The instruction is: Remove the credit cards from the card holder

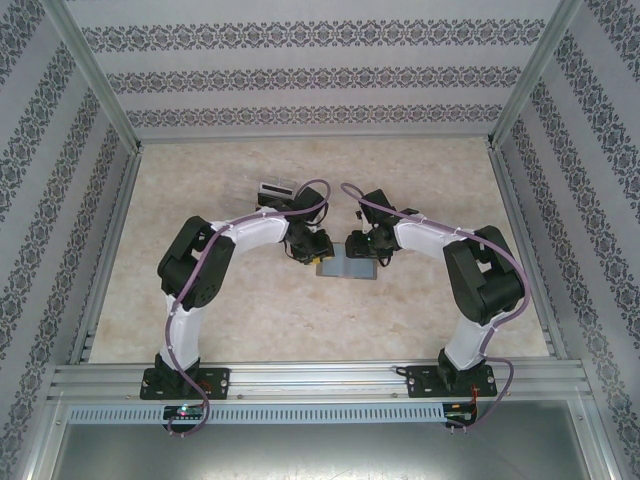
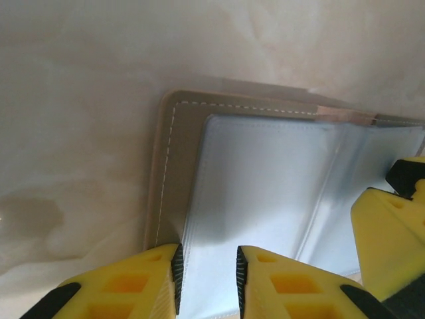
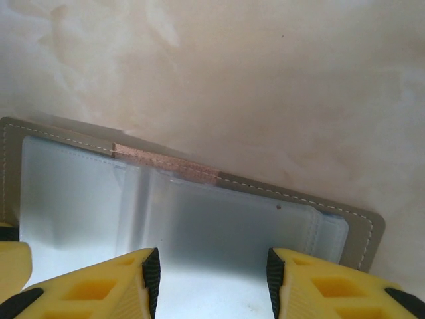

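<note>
The card holder (image 1: 347, 269) lies open and flat on the table, with a grey-tan stitched cover (image 2: 168, 166) and cloudy blue-grey plastic sleeves (image 3: 199, 219). No credit cards can be made out through the sleeves. A copper-brown strip (image 3: 166, 164) marks the spine's far end. My left gripper (image 2: 208, 276) is low over the left panel. Its jaws stand narrowly open, one finger by the sleeve's outer edge. My right gripper (image 3: 212, 282) hangs open and wider over the right panel, nothing between its fingers. One of its yellow fingers (image 2: 388, 229) shows in the left wrist view.
A small see-through box (image 1: 278, 190) sits on the table just behind the left arm's wrist. Both arms (image 1: 250, 232) bend inward and meet over the holder. Beige marbled tabletop (image 1: 420, 180) lies all around, walled by patterned panels and an aluminium frame.
</note>
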